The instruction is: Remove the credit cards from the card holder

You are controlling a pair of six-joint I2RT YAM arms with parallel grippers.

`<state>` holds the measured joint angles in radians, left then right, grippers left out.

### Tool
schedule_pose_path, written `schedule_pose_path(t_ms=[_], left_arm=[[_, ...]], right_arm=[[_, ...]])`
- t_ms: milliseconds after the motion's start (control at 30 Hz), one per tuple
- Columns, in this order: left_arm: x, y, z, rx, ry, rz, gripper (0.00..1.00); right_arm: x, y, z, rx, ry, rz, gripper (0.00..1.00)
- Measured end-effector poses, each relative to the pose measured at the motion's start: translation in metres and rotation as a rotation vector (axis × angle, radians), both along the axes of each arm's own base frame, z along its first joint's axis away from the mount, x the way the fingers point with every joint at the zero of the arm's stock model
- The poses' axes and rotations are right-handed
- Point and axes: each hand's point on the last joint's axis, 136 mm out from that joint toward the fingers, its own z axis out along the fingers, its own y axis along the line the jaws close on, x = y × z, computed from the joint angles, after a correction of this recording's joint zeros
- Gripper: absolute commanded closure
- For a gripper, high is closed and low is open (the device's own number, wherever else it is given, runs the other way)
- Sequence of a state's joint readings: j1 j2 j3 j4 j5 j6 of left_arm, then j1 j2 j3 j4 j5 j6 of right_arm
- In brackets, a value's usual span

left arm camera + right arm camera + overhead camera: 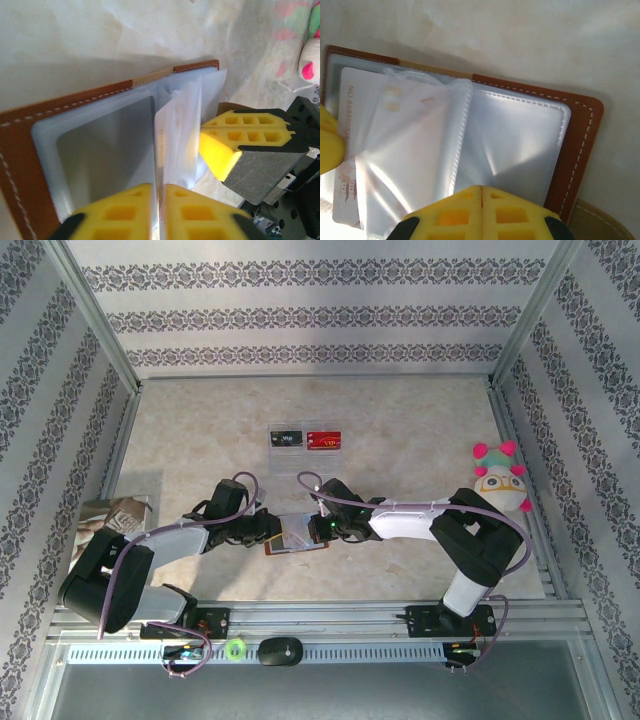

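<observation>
Card holder of brown leather holds clear plastic sleeves, judged floppy and slippery; left gripper narrowly pinches one, right gripper's fingers meet; stiff pale card wants an edge grip.

Cannot read print on red card, black card: too small. Lose card holder's corner past left wrist view's edge.
</observation>
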<state>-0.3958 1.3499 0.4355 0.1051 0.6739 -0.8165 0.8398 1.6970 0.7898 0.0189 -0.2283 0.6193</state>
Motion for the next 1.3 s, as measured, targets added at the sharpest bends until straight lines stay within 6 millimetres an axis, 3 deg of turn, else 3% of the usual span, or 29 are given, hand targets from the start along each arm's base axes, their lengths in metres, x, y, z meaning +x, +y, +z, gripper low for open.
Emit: schedule_pose_path(t_ms=[567,833,900,1300], left_arm=[[0.002,0.000,-0.009,-0.003,0.012,0.012,0.75],[-0.001,-0.005,-0.013,-0.012,0.022,0.011,0.91],[-0.002,-0.004,-0.013,-0.014,0.018,0.018,0.99],[-0.009,0.014,0.009,0.051,-0.055,0.043,1.00]], right_arm=[[0.000,0.000,0.000,0.001,0.001,-0.003,0.95],[0.000,0.000,0.000,0.001,0.001,-0.003,0.95],[0.000,0.000,0.000,0.001,0.001,-0.003,0.95],[0.000,0.000,0.000,0.000,0.002,-0.004,0.95]])
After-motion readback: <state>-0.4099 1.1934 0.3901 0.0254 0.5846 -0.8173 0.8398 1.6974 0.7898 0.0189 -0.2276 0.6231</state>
